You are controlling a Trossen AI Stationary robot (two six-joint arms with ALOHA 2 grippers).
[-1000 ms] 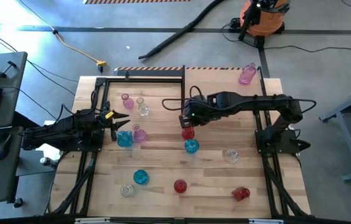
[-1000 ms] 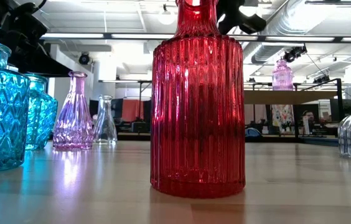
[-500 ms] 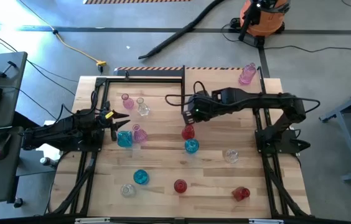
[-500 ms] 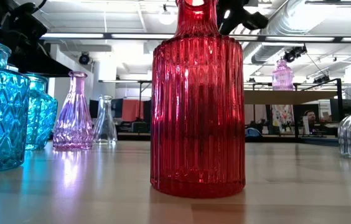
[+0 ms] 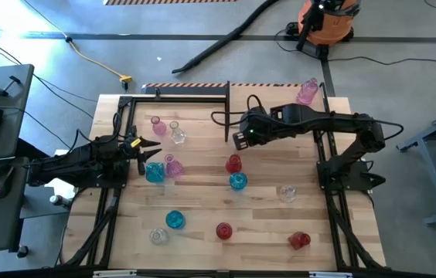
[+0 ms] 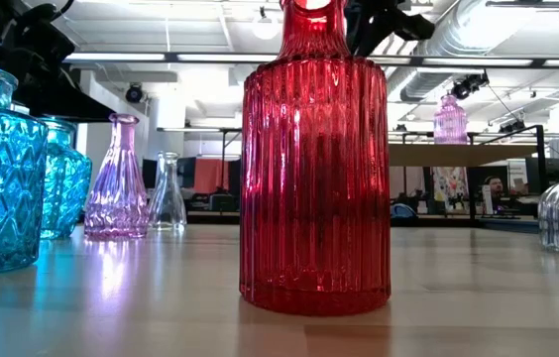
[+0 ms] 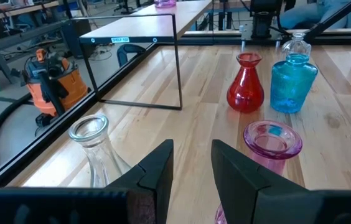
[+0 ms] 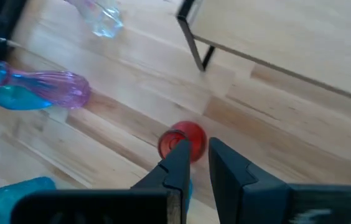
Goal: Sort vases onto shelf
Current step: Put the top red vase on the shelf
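Small round red glass vase (image 5: 233, 164) stands upright on the light wooden table (image 5: 202, 216), directly beneath the right gripper (image 5: 236, 140), whose fingers are nearly pressed together and hold nothing. A blue bulbous glass vase (image 5: 237, 181) sits just in front of the red one. The plywood-topped shelf (image 8: 300, 43) lies beside that gripper. The left gripper (image 5: 152, 149) waits with fingers spread, above a pink glass vase (image 7: 272, 146).
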